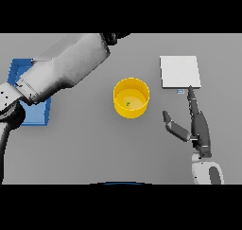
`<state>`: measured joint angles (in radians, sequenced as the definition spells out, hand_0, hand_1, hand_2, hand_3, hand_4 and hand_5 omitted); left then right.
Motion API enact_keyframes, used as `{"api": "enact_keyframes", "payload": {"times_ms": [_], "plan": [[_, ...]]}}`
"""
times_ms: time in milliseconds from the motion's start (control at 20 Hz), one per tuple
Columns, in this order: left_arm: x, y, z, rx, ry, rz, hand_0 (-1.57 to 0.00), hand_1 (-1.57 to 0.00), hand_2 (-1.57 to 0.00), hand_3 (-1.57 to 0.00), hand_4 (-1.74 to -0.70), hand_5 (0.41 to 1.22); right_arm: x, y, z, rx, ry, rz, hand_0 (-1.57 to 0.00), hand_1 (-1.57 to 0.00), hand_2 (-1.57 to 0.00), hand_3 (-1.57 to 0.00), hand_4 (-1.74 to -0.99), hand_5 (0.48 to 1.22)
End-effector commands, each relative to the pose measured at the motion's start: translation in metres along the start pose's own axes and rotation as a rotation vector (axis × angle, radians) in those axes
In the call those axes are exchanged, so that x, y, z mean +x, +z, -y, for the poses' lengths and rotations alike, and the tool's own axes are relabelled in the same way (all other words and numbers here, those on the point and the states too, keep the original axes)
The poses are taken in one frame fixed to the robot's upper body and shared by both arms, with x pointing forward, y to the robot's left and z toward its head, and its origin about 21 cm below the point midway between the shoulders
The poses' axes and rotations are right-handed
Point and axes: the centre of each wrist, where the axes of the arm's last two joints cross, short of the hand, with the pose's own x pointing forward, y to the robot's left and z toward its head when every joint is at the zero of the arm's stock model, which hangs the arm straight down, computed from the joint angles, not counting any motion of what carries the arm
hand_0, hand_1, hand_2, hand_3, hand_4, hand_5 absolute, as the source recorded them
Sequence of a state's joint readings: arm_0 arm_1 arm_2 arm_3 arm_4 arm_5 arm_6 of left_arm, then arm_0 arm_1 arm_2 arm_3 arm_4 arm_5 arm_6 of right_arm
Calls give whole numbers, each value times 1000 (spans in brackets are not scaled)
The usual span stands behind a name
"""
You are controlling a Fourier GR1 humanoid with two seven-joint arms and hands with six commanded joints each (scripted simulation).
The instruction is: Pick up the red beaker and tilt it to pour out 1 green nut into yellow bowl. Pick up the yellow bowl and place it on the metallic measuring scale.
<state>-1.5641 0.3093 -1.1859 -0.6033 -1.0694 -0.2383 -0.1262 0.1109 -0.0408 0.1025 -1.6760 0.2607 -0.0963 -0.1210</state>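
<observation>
The yellow bowl (131, 98), green nut inside, sits left of the nearer right hand (197, 127), whose straight, empty fingers (191, 97) point toward the scale (179, 71).

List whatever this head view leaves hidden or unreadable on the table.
- Left hand: mostly out of view; the left arm runs to the scene's upper edge, where it is cut off.
- Red beaker: in no part of the view, so its state is unknown.
- Blue tray: largely covered by the left arm; its contents cannot be seen.
- Scale display: too small to read.
- Green nut in the yellow bowl: a speck, shape unclear.
- Right hand: plainly visible, fingers straight.
</observation>
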Motion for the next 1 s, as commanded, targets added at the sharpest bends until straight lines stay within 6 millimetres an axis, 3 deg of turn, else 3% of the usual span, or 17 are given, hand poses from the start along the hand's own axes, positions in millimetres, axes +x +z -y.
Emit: {"api": "enact_keyframes", "payload": {"times_ms": [0,50,200,350,450,550,700,850,950], "plan": [[-15,4,0,13,26,-27,-1571,-1571,-1483,-1147,-1701,1221,0,-2,0,-2,-20,-10,1,1,1,1,-1183,596],[-34,7,-4,12,67,-86,-1571,-1571,-1501,-1232,-1705,1221,-1,-2,-1,2,-21,-12,1,1,1,1,-1181,593],[-75,18,12,-12,282,-226,-1571,-1571,-1535,-1397,-1720,1221,1,-5,1,9,-54,5,1,1,1,1,-1193,597],[-109,37,54,-33,641,-448,-1571,-1571,-1553,-1365,-1729,1221,-2,-5,3,19,-54,-12,1,1,1,1,-1209,593],[-122,52,89,-2,866,-530,-1571,-1571,-1559,-1368,-1733,1221,-2,-6,3,29,-69,-2,1,1,1,1,-1224,592],[-123,67,129,31,1044,-601,-1571,-1571,-1563,-1396,-1736,1221,0,-7,8,28,-56,21,1,1,1,1,-1222,587],[-121,90,173,77,1259,-724,-1571,-1571,-1567,-1428,-1739,1221,-5,-6,8,36,-52,19,1,1,1,1,-1226,587],[-99,109,215,103,1424,-908,-1571,-1571,-1569,-1432,-1740,1221,-5,-8,7,49,-31,16,1,1,1,1,-1217,599],[-76,116,232,113,1508,-990,-1571,-1571,-1570,-1445,-1740,1221,-6,-10,7,57,-15,3,1,1,1,1,-1212,610]]}}
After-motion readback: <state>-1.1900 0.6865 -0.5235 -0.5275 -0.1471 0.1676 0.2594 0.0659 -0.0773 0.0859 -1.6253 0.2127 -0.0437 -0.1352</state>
